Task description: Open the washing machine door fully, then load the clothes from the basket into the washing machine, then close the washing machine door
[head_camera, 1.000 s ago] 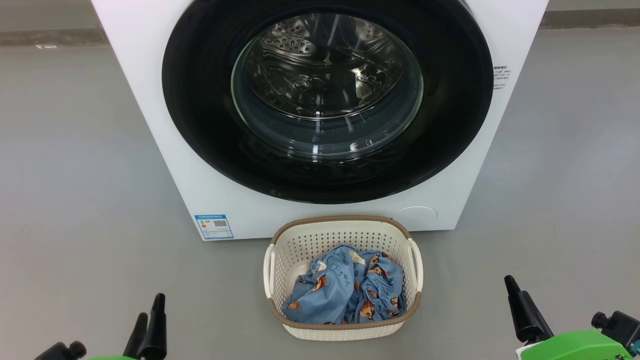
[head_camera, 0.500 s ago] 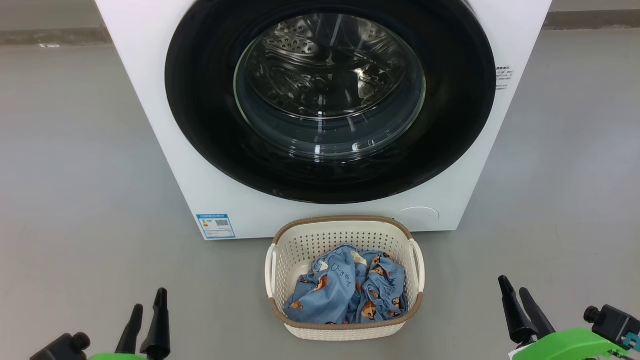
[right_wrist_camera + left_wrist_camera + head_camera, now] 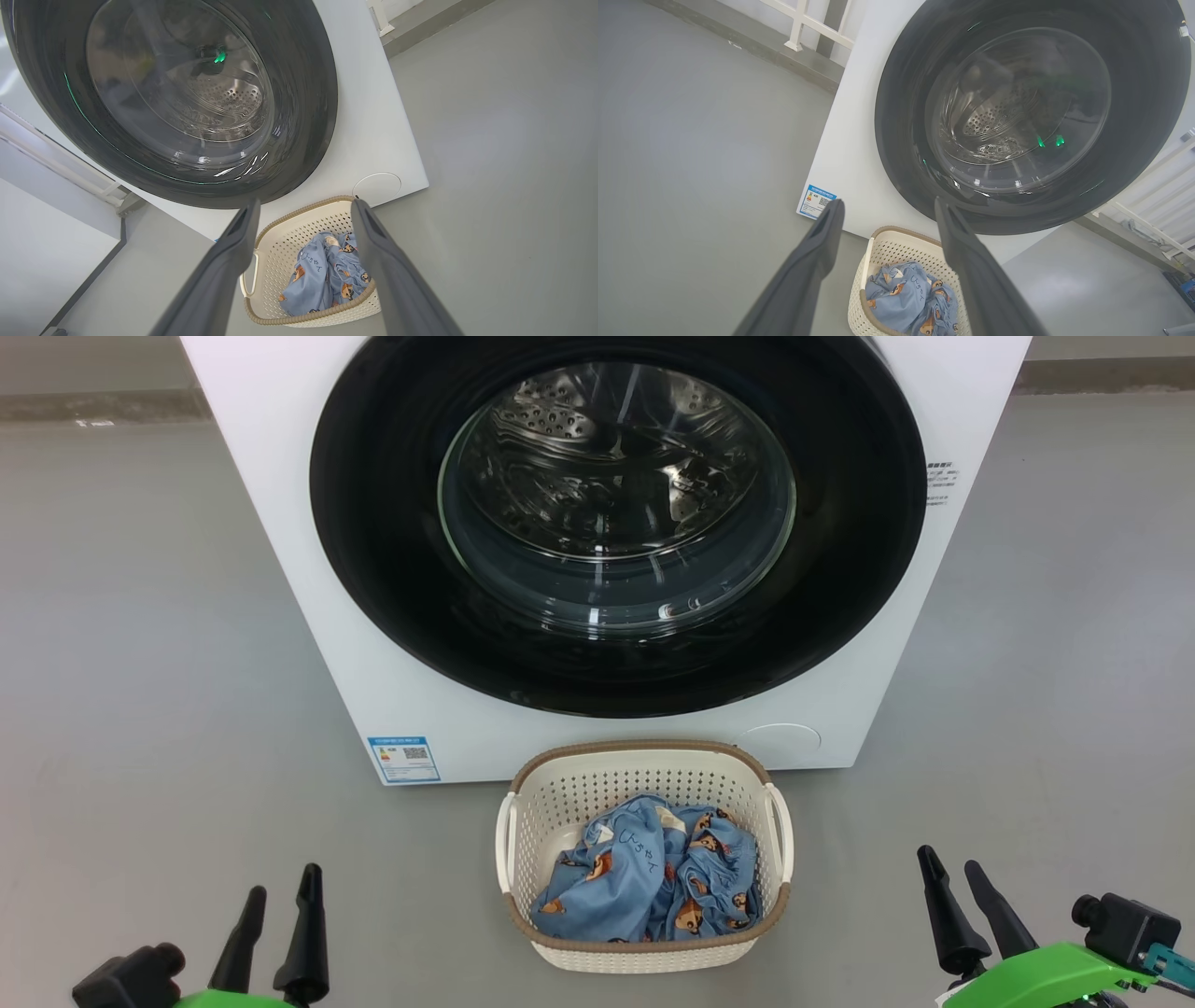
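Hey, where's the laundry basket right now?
In the head view the basket sits on the grey floor at lower centre, directly in front of the washing machine, below its closed door, with the clothes inside.

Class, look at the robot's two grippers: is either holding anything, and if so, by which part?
Nothing is held. The left gripper and the right gripper both hover with jaws open and empty, clear of the basket and the clothes in it.
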You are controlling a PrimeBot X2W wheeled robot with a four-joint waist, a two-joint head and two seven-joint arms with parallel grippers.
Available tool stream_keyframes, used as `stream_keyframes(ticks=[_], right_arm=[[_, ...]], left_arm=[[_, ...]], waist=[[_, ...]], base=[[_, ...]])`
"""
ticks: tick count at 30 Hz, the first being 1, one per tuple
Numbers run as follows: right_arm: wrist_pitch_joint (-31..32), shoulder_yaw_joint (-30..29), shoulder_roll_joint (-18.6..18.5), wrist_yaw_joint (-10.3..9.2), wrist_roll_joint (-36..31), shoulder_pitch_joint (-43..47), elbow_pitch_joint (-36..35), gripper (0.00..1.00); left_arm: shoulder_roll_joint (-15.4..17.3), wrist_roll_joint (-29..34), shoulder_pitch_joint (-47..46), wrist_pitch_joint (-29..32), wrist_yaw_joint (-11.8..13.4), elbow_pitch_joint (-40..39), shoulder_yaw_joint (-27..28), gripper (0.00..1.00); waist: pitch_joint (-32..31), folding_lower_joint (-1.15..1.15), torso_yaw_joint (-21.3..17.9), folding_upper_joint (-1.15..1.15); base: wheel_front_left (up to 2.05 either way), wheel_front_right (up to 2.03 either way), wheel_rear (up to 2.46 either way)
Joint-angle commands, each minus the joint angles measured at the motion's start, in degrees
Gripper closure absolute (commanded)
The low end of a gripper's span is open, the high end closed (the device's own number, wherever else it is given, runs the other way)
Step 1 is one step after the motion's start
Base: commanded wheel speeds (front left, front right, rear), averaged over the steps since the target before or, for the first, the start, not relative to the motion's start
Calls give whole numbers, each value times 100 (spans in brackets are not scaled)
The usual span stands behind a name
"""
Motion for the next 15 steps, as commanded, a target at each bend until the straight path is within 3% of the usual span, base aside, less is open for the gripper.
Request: stream_keyframes(ticks=[1,15], right_arm=[[-113,115,-101,6,-198,-216,-108,0],[-348,161,-161,7,-972,-187,-99,0]], left_arm=[[138,229,-143,-90,-11,-198,113,0],[211,1085,-141,-320,-14,-298,19,0]], waist=[[-3,0,0,0],[-15,0,18,0]], base=[[0,0,0],[0,0,0]])
